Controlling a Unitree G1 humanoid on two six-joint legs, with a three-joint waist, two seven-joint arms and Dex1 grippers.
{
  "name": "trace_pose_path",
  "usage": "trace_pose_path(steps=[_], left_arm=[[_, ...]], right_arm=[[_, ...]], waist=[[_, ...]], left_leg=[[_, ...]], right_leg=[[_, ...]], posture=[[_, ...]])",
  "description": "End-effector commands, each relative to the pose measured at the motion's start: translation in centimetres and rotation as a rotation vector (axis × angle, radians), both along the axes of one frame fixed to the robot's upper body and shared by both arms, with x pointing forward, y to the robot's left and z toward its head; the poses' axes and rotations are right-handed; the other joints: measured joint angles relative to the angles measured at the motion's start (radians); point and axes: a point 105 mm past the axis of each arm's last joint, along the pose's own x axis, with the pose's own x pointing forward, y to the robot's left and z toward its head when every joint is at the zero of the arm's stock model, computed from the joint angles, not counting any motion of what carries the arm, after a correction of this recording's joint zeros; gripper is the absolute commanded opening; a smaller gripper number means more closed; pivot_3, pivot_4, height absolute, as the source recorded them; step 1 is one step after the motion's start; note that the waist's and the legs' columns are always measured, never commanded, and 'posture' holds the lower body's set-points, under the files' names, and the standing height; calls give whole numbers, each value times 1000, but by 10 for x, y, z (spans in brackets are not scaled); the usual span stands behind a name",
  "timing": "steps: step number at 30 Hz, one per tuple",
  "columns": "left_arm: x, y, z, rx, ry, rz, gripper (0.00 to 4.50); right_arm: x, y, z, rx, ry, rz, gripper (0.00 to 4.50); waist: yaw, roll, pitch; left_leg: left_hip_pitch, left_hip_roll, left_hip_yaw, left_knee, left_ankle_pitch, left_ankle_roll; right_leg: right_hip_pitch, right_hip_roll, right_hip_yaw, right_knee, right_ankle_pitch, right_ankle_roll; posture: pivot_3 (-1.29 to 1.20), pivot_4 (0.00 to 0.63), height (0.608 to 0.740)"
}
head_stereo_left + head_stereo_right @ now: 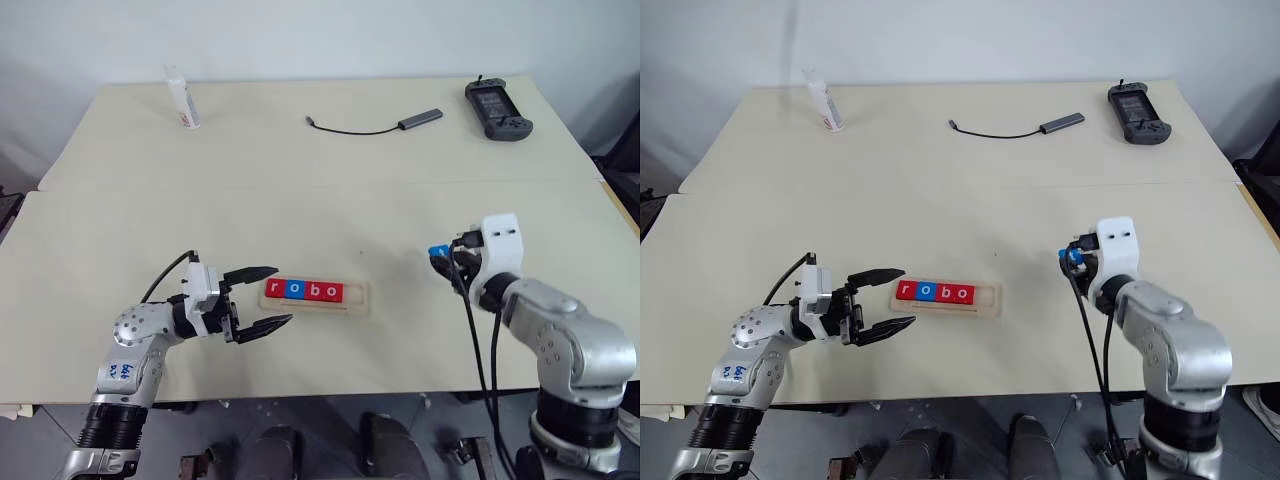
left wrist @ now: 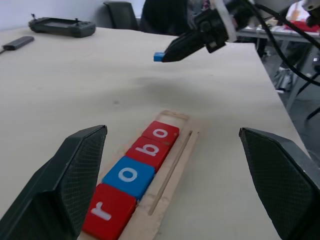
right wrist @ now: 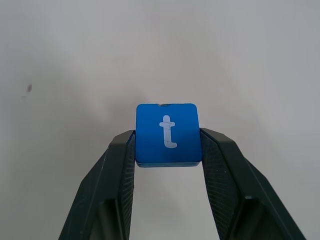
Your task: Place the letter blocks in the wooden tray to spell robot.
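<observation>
Pale table [image 1: 300,190], white wall behind. Tray [image 1: 352,305] near front edge, long axis parallel to it: r, o, b, o. Left gripper [image 1: 265,298] released; right gripper [image 3: 167,145] grasping t block [image 3: 167,134].

Blue t block [image 3: 167,134], white letter.

The tray [image 1: 314,299], a pale wood strip, lies flat at mid-counter with four tiles [image 1: 301,291] in its left part reading r, o, b, o: red, blue, red, red. The blue t tile [image 3: 167,134] is off at the tray's 3 o'clock, pinched between two black fingers [image 3: 117,165], above the counter.
</observation>
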Motion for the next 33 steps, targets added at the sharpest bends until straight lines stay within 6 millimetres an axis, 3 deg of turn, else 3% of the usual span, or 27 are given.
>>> trace_pose_path(steps=[1,5,9,14,19,22,26,33], left_arm=[[4,-1,6,-2,-20,-25,4500],[8,-1,10,3,-29,-33,4500],[7,1,13,10,-37,-29,4500],[4,5,15,17,-45,-14,4500],[0,7,19,22,-51,-5,4500],[-1,8,21,27,-55,-6,4500],[-2,9,20,46,-56,-24,4500],[-8,7,21,53,-57,-36,4500]], right_arm=[[-17,4,-3,-6,-4,-47,1861],[-25,15,-21,40,78,-49,1861],[-23,17,-24,58,98,-24,2879],[-16,7,-1,-12,38,165,4469],[-7,-20,11,-162,44,373,4469],[-3,-21,15,-268,0,591,4469],[-8,-27,-3,-460,24,932,4469],[15,-27,-18,-507,27,1091,4469]], waist=[[1,0,0],[0,0,0],[-2,0,0],[1,0,0],[0,0,0],[0,0,0],[-2,-1,0],[-2,-1,1]], left_leg=[[0,0,0,0,0,0],[0,-1,0,0,0,0],[1,-1,0,0,0,0],[0,-2,0,0,0,1],[0,-2,0,-1,0,2],[1,-1,1,-1,0,3],[1,0,2,0,0,3],[1,0,2,1,0,2]], right_leg=[[0,0,0,0,0,0],[0,0,0,0,0,0],[0,0,1,1,0,0],[0,0,1,0,0,0],[1,0,0,-2,0,0],[2,0,0,-3,0,0],[2,1,0,-3,0,1],[3,0,-1,-5,1,2]], posture=[[0,150,740],[0,150,740],[0,150,740],[0,150,740],[0,150,740],[0,150,740],[0,150,740],[0,150,740]])
